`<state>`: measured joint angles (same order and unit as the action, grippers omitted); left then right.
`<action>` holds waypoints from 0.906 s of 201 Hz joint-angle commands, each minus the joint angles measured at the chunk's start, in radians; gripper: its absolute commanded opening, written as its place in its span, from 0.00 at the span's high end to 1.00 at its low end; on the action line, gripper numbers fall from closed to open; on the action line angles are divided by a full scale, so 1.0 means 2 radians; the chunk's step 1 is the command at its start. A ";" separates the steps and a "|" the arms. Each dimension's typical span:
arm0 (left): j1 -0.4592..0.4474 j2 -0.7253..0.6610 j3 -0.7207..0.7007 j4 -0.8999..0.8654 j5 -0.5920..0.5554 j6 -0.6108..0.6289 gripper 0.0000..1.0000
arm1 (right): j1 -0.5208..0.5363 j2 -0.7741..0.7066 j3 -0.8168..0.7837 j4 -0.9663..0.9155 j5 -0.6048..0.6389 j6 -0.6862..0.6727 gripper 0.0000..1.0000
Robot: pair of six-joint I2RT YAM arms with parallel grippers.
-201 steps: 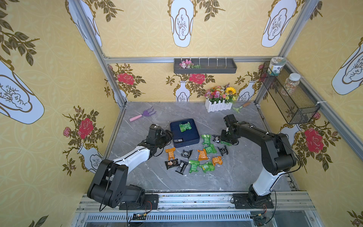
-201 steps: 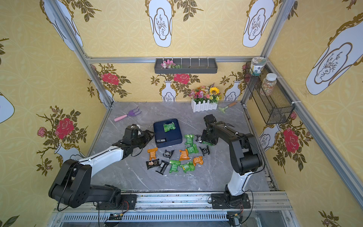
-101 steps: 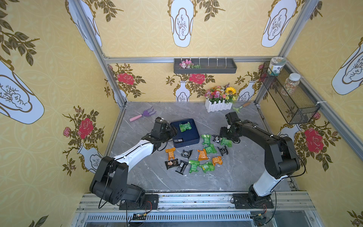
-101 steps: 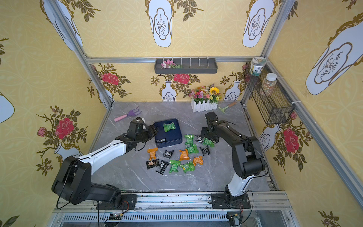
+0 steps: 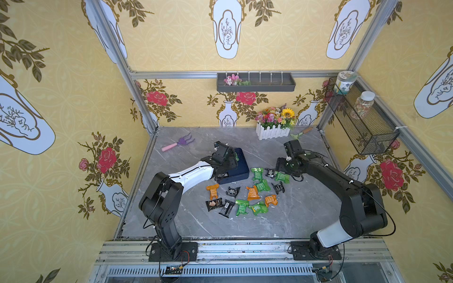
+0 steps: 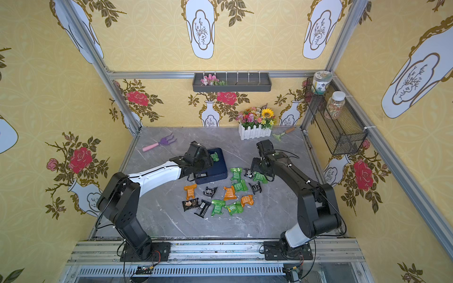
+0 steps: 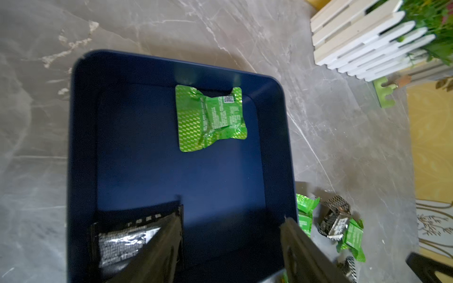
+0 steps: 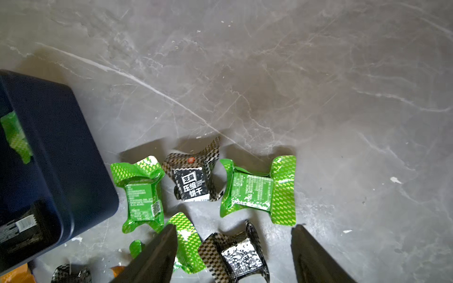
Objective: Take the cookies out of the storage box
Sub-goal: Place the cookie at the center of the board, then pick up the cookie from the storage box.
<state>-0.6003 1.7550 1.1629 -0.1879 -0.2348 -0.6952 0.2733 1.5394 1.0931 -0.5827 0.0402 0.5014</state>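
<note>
Since one second ago the left arm has swung from the table beside the box to a place over it. The left tool now hangs above the shallow dark navy blue plastic storage box with rounded corners. In the same time the right tool has spread its jaws, over nearly the same part of the grey marbled table.

The jaws of the left tool stand well apart, and between them we see only the blue floor of the box, so it has hold of nothing. The jaws of the right tool are also wide apart and grip nothing. A small black chequered packet lies on the table below the gap, and as far as we can see the tool does not touch it.

Most of the cookies, small crinkly sealed foil packets in green, orange and black, already lie on the table. We count thirteen of them there, in a loose group in front of the box and to its right.

Two are left inside. One crinkly green packet lies flat near the wall far from the left tool. One flat black packet lies in the corner close to the tool, partly hidden behind one finger. We judge that the task is nearly finished, and only these two must still come out.
</note>
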 commanded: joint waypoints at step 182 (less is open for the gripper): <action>0.003 0.227 0.234 -0.087 -0.068 0.014 0.26 | 0.010 -0.012 -0.029 0.016 0.007 -0.002 0.24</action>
<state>-0.5949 2.1796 1.6012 -0.3267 -0.3450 -0.6880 0.2989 1.5200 1.0435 -0.5732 0.0547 0.5133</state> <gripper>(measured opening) 0.740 0.755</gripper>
